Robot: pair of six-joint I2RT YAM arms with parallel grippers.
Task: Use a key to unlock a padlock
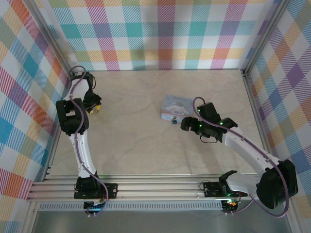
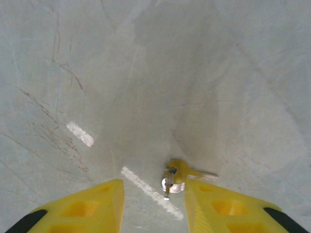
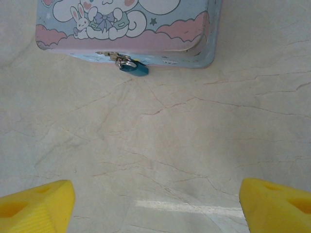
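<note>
Two yellow-tipped grippers work well apart on the pale stone-patterned table (image 3: 204, 145). The left gripper (image 2: 153, 196) hangs low at the table's left side, its fingers (image 2: 97, 204) partly apart. The key (image 2: 183, 174), a small metal one with a little ring at its head, lies flat between the fingertips, right against the finger on the right of the wrist view; whether it touches cannot be told. The right gripper (image 3: 155, 199) has its fingers spread wide and bare, facing the pale blue cartoon-printed box (image 3: 126, 29). The padlock (image 3: 134, 67) hangs shut from the clasp on the box's front wall.
</note>
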